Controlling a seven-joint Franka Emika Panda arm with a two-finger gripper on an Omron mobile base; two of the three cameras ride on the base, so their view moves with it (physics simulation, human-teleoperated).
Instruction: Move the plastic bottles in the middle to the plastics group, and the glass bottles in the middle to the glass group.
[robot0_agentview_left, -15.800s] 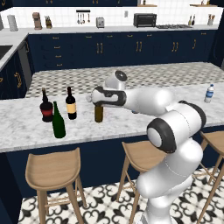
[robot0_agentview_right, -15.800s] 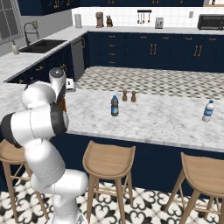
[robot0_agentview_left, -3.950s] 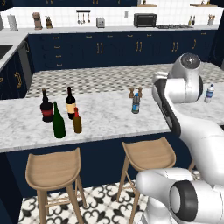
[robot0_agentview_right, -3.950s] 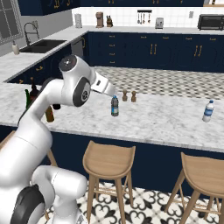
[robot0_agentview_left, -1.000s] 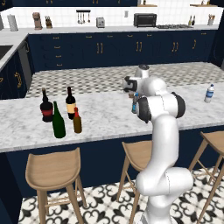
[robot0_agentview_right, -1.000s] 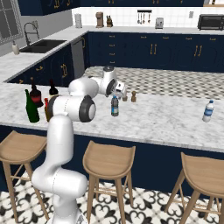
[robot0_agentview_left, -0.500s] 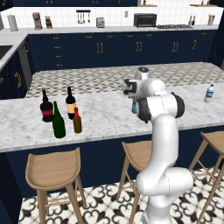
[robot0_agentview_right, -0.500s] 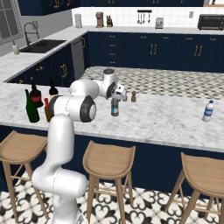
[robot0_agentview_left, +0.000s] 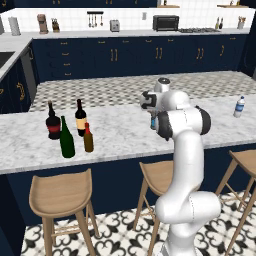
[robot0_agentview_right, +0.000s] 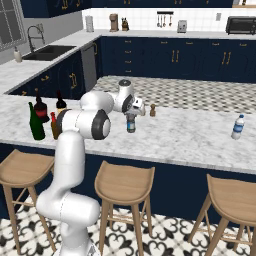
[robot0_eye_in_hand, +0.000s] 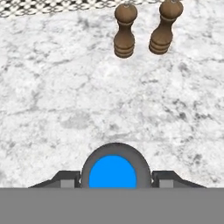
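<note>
My hand (robot0_eye_in_hand: 116, 183) has just drawn in from its widest spread, and the two dark tips now sit against either side of the small bluish translucent plastic bottle with the blue top (robot0_eye_in_hand: 116, 171), which stands upright on the grey-white marble worktop (robot0_eye_in_hand: 52, 87) directly beneath me. From the side, too, the hand sits right on the bottle's neck, so I judge the grip made, though how firm it is I cannot say. That closes the reaching step: this is the last stray from the middle as far as I can see, since the tall plain dark green glass bottle (robot0_agentview_left: 66, 139) and the shorter amber-brown glass bottle with the red cap (robot0_agentview_left: 88, 140) stand well off to my left, just beside the squat dark wine bottle with the red label (robot0_agentview_left: 53, 123) and the slimmer dark wine bottle with the yellow-orange label (robot0_agentview_left: 80, 119). The two small brown wooden shakers (robot0_eye_in_hand: 124, 31) stand just beyond my fingertips and need care on the lift. The clear whitish water bottle with the blue cap (robot0_agentview_right: 238, 127), where this one belongs, stands well away to my right.
</note>
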